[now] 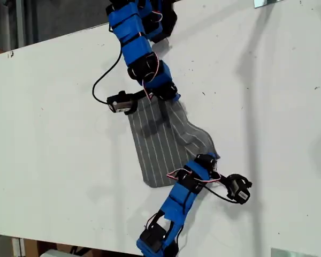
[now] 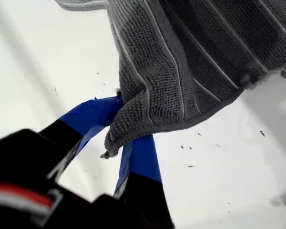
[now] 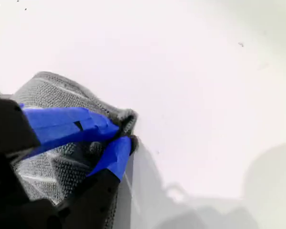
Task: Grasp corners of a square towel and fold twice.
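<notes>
The towel [image 1: 159, 144], grey with thin white stripes, lies as a long narrow shape in the middle of the white table [image 1: 53, 134]; its edge toward the exterior view's right is lifted and rumpled. My first gripper [image 1: 168, 98] [image 2: 126, 126] comes from the far side and is shut on a hemmed corner [image 2: 115, 140], with the towel [image 2: 190, 57] spreading away beyond it. My second gripper [image 1: 207, 158] [image 3: 123, 136] reaches in from the near edge and is shut on another corner [image 3: 126, 117], the bunched towel [image 3: 52, 90] beneath its fingers.
Each arm carries a black wrist camera [image 1: 120, 101] [image 1: 238, 188] on a looping cable. The table's near edge runs along the bottom of the exterior view, its far edge slants across the top left. Small metal plates [image 1: 267, 2] [image 1: 289, 251] sit at the exterior view's right.
</notes>
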